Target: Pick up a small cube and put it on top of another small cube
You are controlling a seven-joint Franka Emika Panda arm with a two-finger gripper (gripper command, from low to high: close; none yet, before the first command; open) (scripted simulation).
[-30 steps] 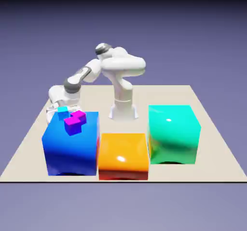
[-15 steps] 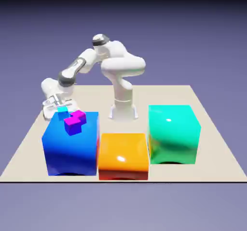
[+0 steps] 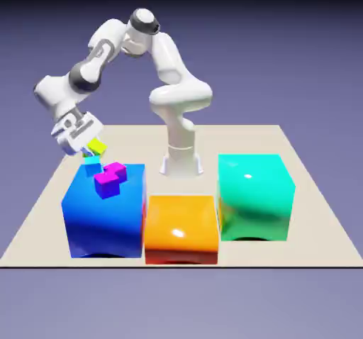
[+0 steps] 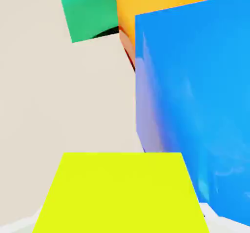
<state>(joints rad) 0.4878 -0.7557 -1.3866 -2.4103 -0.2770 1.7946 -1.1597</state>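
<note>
1 white arm (image 3: 170, 57) rises from its base near the middle of the exterior view and bends over toward the exterior view's left, where its gripper (image 3: 91, 148) hangs tilted. The fingers are clamped on 1 small lime cube (image 3: 96, 147), which sits in the left half of the frame, near the back edge of the big blue block (image 3: 106, 213). In the hand view the same cube fills the bottom middle, large, and hides most of the fingertips.

On top of the blue block, in the exterior view's left half, are 1 tiny cyan cube (image 3: 92, 165) near the back and 2 tiny magenta cubes (image 3: 107, 184) (image 3: 115, 171) close together, nearer the middle of its top. In the picture the lime cube appears just above the cyan one; whether those 2 touch, I cannot tell.

1 orange block (image 3: 181, 230) stands at the lower middle of the frame, and 1 green block (image 3: 254, 197) at the right. All 3 big blocks rest on the beige table (image 3: 234, 142). The faces in sight are plain and glossy, with 0 readable labels, brands or writing.
</note>
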